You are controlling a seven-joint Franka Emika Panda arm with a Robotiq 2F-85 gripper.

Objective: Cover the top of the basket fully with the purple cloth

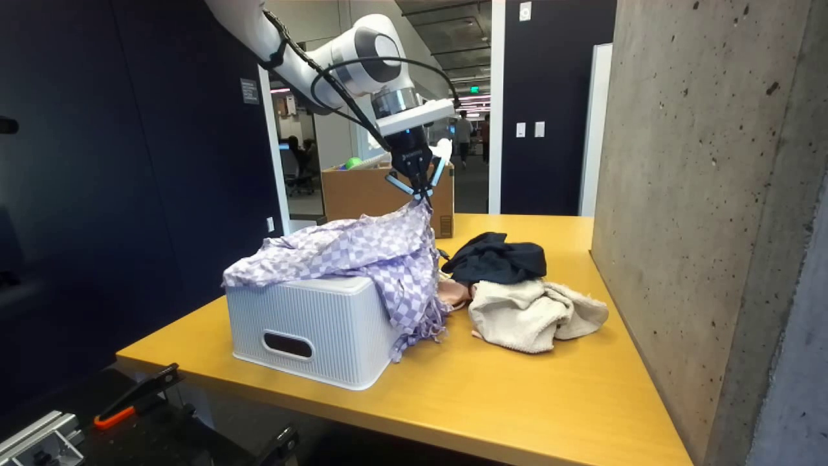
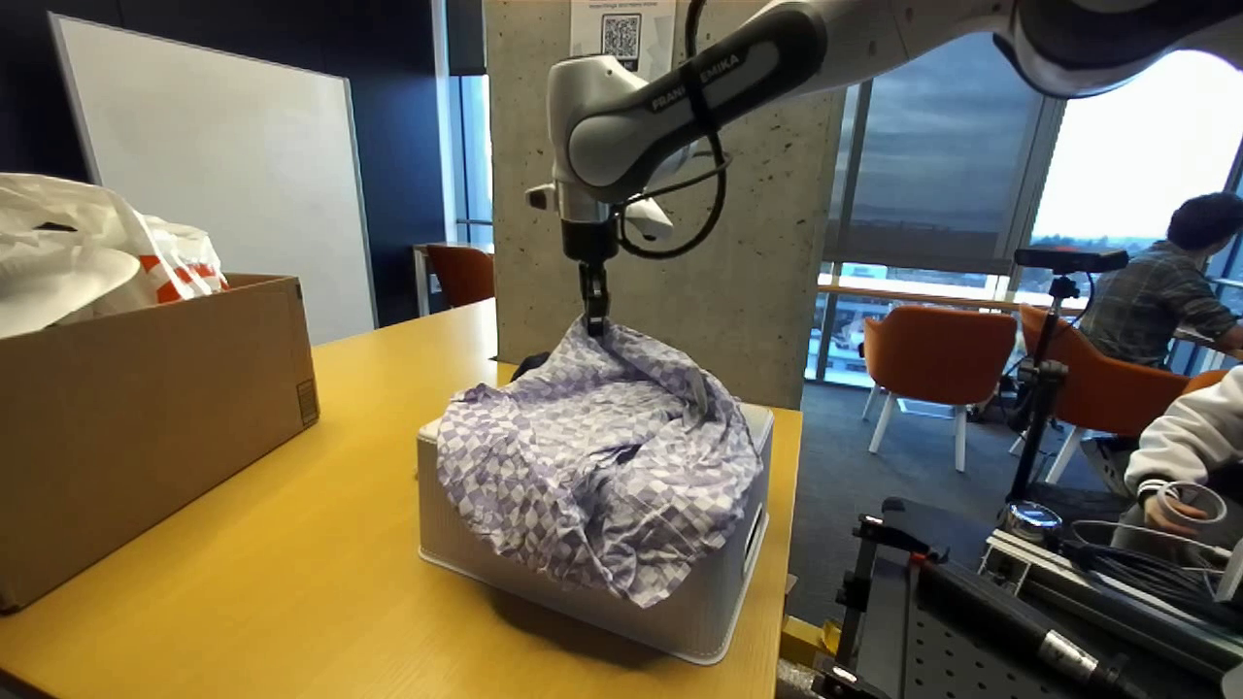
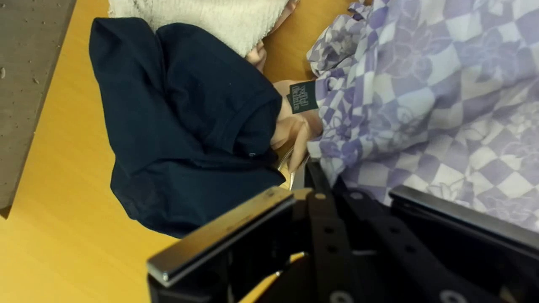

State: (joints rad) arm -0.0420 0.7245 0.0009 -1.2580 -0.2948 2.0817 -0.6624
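The white ribbed basket (image 1: 304, 323) stands on the yellow table and also shows in an exterior view (image 2: 694, 621). The purple-and-white checkered cloth (image 1: 336, 249) lies bunched across its top and hangs over its sides. It also shows in an exterior view (image 2: 592, 485) and in the wrist view (image 3: 446, 97). Parts of the basket's rim show bare at the corners in both exterior views. My gripper (image 1: 423, 196) is shut on an edge of the cloth and holds it raised in a peak above one side of the basket. In the wrist view the fingertips (image 3: 326, 179) pinch the cloth.
A navy cloth (image 1: 497, 260), a cream cloth (image 1: 530, 317) and a pinkish one (image 1: 453, 293) lie in a pile beside the basket. A cardboard box (image 2: 175, 398) stands on the table. A concrete pillar (image 1: 698, 194) borders the table. The basket is near the table edge.
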